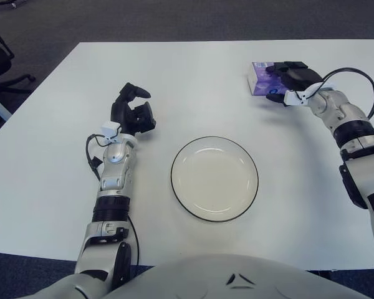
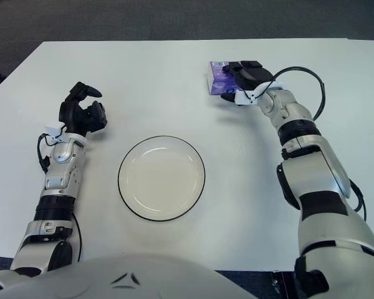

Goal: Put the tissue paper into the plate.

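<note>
Left eye view shows a big white table (image 1: 193, 75) with a round white plate (image 1: 214, 179) that has a thin dark rim. The plate sits near the middle of the table, close to the robot's body. The tissue paper (image 1: 262, 78) is a small purple and white pack, and it lies far back on the robot's right side, well apart from the plate. The right hand (image 1: 291, 79) is right at the pack. Its dark fingers (image 1: 294, 66) reach over the top and the right side of the pack, and one finger (image 1: 275, 98) curls just in front of it. The fingers look bent around the pack, but I cannot tell if they squeeze it or only touch it. The pack looks flat on the table. The plate is down and to the left of these fingers. The left hand (image 1: 133, 112) shows to the left of the plate, well away from the pack. Its fingers (image 1: 137, 92) are curled in, and they hold nothing. A black cable (image 1: 351, 78) loops by the right wrist. The plate has nothing in it. Beyond the table there is a dark grey floor (image 1: 174, 18).
</note>
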